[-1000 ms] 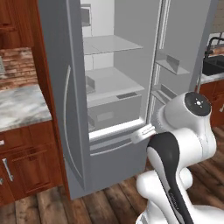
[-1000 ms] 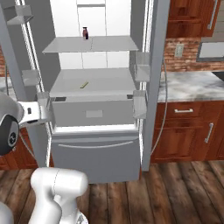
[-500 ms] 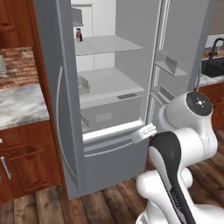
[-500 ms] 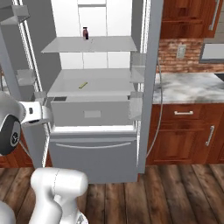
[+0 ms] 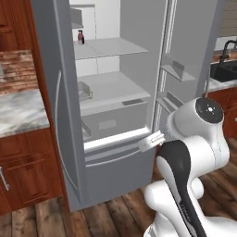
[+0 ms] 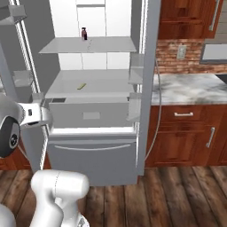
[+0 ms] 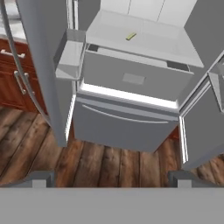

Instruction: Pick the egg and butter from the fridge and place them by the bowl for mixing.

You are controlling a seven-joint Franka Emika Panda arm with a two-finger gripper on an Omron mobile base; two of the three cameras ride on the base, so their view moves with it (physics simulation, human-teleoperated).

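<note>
Views swung since earlier, fridge [image 6: 95, 146] doors open, butter [image 7: 131, 36] on lower shelf, claw [image 7: 109, 177] spread wide, empty

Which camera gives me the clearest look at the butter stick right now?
The hand view: the butter lies plainly on the fridge's lower shelf. The right base view shows it smaller, farther off. In the left base view I can't pick it out.
</note>
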